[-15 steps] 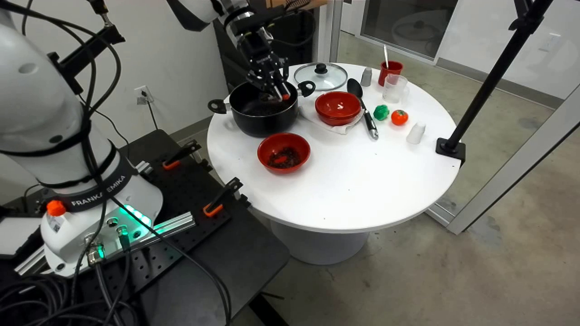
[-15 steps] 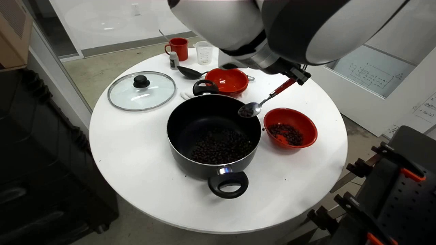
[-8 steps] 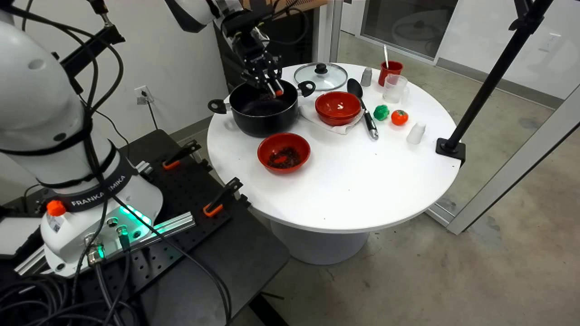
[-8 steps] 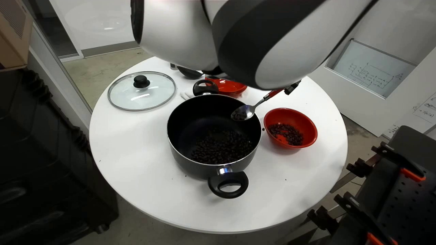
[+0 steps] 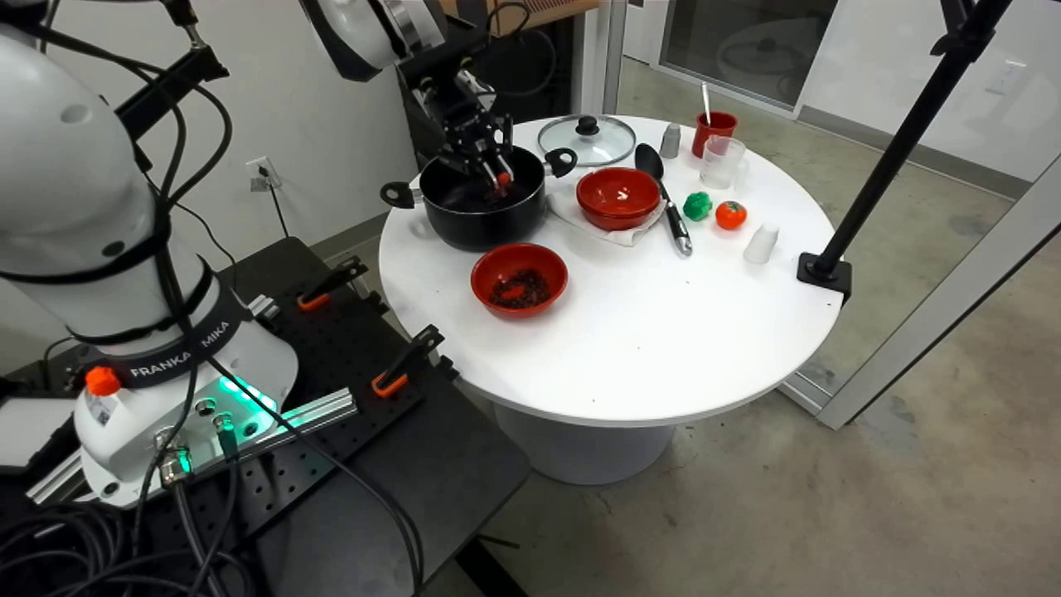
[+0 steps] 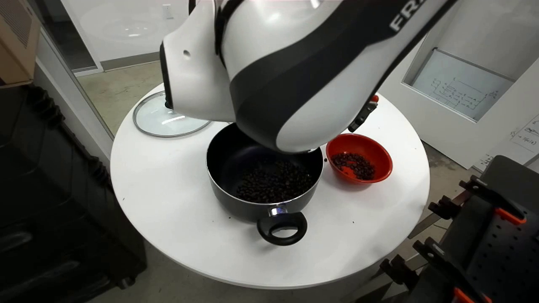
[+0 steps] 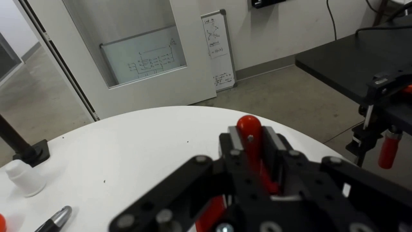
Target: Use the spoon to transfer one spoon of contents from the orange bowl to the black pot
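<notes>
One slim red-handled spoon [image 7: 253,149], clamped in the black pincer [image 7: 253,139], sits apparently above the round matte-black pot [image 5: 481,230]; scooping from the round red-orange bowl [image 6: 364,145] seems complete, emptying is unconfirmed.

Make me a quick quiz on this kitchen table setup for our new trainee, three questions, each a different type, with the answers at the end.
1. True or false: the glass lid lies on the table, off the pot.
2. Fill in the blank: the gripper holds the spoon by its ____ handle.
3. Multiple choice: besides the pot, which of these holds dark beans?
A. the bowl on the white cloth
B. the clear cup
C. the single red bowl beside the pot

Key: 1, true. 2, red. 3, C.
</notes>
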Controlling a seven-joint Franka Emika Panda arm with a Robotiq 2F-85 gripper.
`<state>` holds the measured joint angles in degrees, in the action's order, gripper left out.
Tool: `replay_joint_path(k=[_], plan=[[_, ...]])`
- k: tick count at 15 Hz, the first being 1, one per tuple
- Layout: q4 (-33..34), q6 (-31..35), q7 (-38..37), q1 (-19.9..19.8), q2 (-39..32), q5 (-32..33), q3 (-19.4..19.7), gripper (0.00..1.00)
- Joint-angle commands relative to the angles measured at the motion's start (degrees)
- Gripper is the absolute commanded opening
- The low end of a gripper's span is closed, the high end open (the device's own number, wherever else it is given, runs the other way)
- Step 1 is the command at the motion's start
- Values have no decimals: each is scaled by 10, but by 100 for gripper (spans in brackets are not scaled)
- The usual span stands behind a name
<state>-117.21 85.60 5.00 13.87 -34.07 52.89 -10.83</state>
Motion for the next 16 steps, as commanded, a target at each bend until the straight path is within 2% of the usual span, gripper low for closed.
replay_joint_path(k=[1,10,14,16], plan=[[40,-54,-32,28,-31,-13,-8,5],[91,-138,-144,93,-68,-4,-18,5],[91,-137,-143,84,-67,-11,-21,5],[73,-112,-135,59,-44,-19,-22,5]])
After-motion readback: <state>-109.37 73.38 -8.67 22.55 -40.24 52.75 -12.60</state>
